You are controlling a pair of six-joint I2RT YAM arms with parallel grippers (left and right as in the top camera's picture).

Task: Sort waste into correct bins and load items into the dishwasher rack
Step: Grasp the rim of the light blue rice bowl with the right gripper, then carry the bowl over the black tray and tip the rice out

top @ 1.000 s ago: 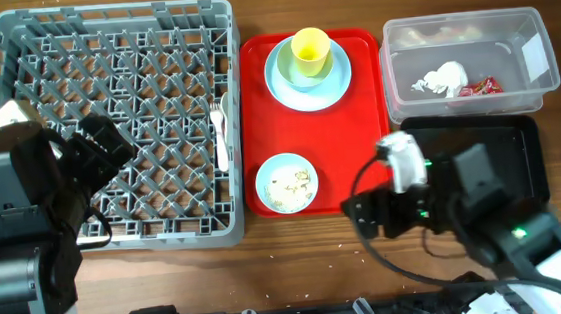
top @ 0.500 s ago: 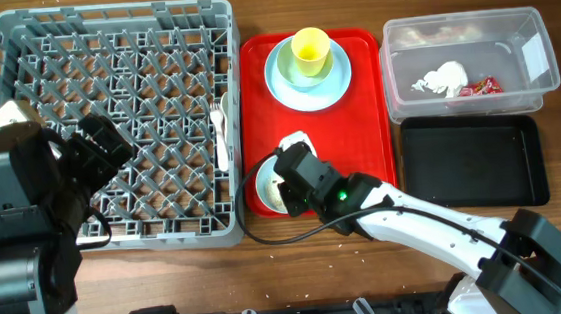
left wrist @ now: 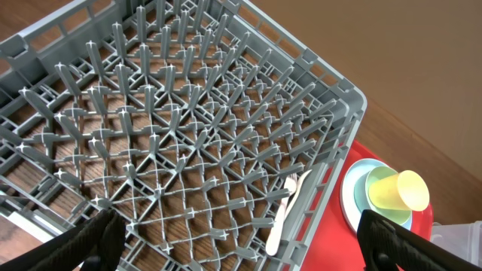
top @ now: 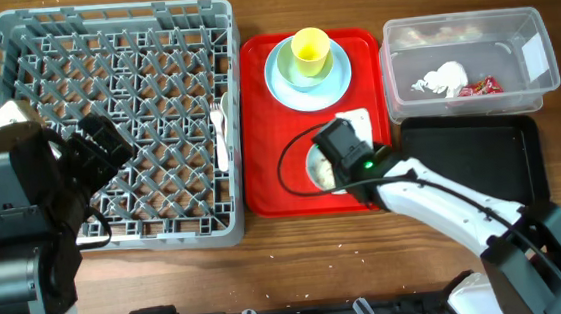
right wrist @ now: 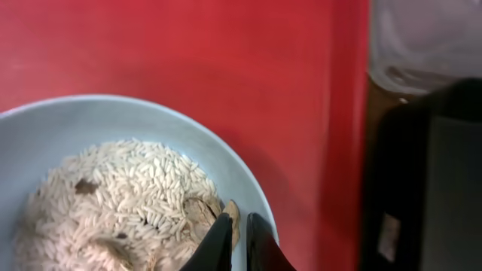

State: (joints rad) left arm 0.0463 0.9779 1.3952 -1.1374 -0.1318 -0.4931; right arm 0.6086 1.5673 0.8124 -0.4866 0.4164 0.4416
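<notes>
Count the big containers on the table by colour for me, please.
Grey dishwasher rack: 1
Red serving tray: 1
Black tray: 1
Clear tub: 1
Total: 4

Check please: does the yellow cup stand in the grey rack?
No, the yellow cup stands on pale blue dishes on the red tray.

Right arm (top: 434,200) covers most of the pale blue bowl (top: 316,172).
</notes>
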